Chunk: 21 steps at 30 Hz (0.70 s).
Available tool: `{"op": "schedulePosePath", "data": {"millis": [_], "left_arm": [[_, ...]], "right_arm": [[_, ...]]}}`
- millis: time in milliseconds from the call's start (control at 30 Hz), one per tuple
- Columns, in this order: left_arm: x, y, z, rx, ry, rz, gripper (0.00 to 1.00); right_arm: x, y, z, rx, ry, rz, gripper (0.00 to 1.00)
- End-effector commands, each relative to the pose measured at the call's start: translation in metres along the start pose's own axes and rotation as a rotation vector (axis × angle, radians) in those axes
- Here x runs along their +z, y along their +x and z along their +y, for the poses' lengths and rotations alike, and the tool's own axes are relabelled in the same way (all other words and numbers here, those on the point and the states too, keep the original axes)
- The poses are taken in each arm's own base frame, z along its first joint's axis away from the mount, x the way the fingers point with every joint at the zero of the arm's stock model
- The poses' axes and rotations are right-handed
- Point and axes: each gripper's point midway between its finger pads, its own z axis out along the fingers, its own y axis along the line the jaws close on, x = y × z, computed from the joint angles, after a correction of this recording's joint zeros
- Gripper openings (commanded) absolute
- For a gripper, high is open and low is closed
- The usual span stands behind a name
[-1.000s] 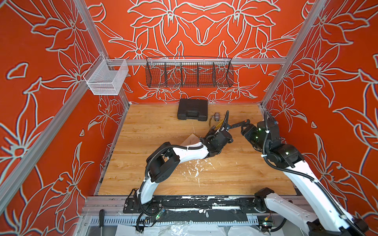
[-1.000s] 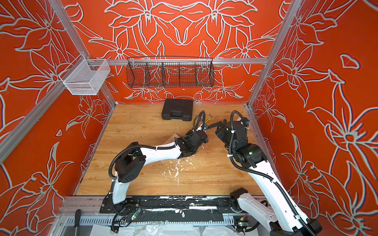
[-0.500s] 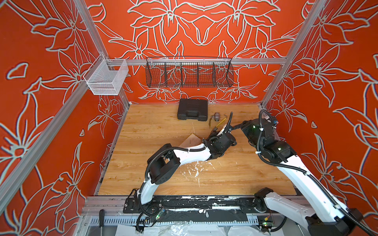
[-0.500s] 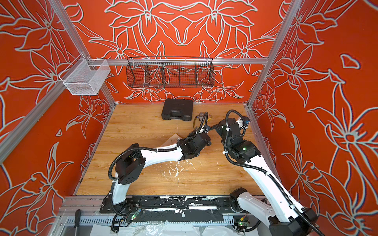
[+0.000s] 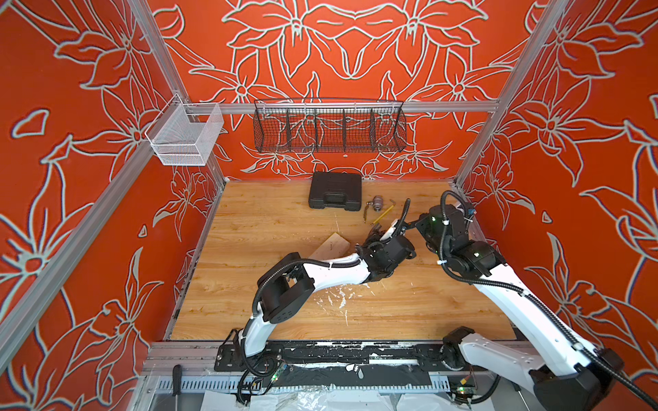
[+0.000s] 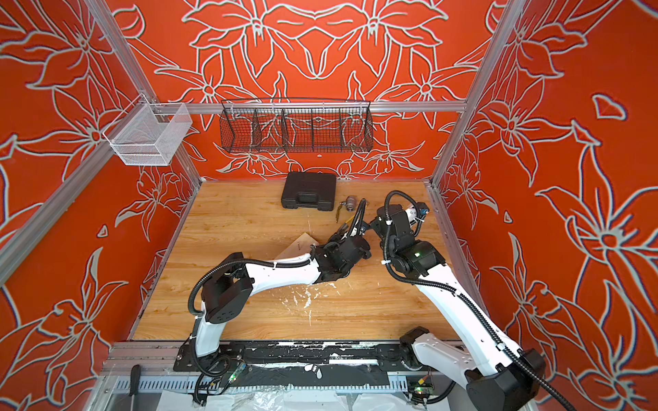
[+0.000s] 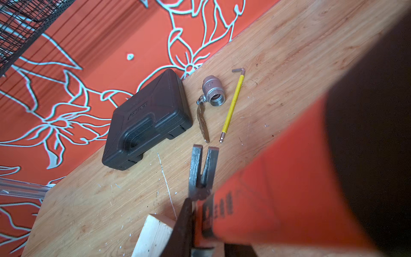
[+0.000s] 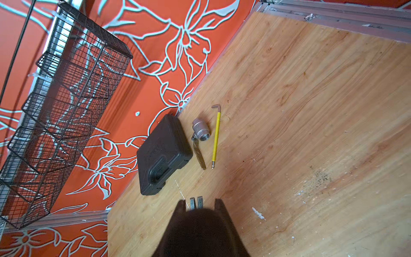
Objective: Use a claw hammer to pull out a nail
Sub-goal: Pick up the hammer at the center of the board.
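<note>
Nothing here reads cleanly. The orange shaft of the claw hammer (image 7: 278, 189) carries a line of black printed characters near the head, but they are too blurred to make out. The black tool case (image 7: 151, 115), at twelve o'clock on the wooden table (image 5: 249, 220), has a small embossed brand mark on its lid, too faint to spell. The ball valve (image 7: 212, 91), at three o'clock from the case, bears a tiny illegible stamp.

Both top views looked down from high in front over the whole tabletop (image 5: 267, 220), wrist views faced the back wall from close, all shared the black case (image 7: 146, 120)
</note>
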Motion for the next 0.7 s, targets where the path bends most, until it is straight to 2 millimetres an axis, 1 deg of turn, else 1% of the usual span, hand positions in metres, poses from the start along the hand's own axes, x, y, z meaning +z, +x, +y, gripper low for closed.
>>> {"op": "schedulePosePath", "data": {"millis": [0, 67, 167, 233, 300, 400, 467, 567, 633, 667], "left_arm": [[-0.02, -0.035, 0.021, -0.083, -0.063, -0.075, 0.0], [-0.02, -0.034, 0.02, -0.081, -0.064, -0.069, 0.0], [-0.019, -0.026, 0.019, -0.071, -0.064, -0.048, 0.0], [-0.02, -0.018, 0.02, -0.081, -0.064, -0.034, 0.09], [-0.021, -0.011, 0.019, -0.091, -0.054, -0.027, 0.14], [-0.018, -0.002, 0.014, -0.092, -0.032, -0.01, 0.22], [-0.017, 0.005, 0.009, -0.09, -0.013, 0.009, 0.26], [-0.012, 0.019, 0.004, -0.091, -0.012, 0.037, 0.36], [-0.01, 0.028, 0.006, -0.109, -0.019, 0.06, 0.47], [-0.01, 0.032, 0.007, -0.118, -0.021, 0.069, 0.51]], "right_arm": [[0.002, 0.0, 0.001, 0.002, -0.008, -0.017, 0.0], [0.002, -0.001, 0.004, -0.016, -0.015, -0.018, 0.0], [0.0, -0.006, 0.015, -0.055, -0.052, -0.035, 0.0], [-0.003, -0.009, 0.024, -0.088, -0.075, -0.048, 0.0], [-0.004, -0.009, 0.032, -0.111, -0.098, -0.054, 0.0], [-0.001, 0.0, 0.041, -0.154, -0.119, -0.039, 0.0], [0.003, 0.007, 0.044, -0.186, -0.111, -0.03, 0.0], [0.008, 0.015, 0.04, -0.209, -0.082, -0.035, 0.0], [0.011, 0.017, 0.037, -0.219, -0.071, -0.045, 0.0], [0.012, 0.017, 0.036, -0.226, -0.063, -0.05, 0.0]]}}
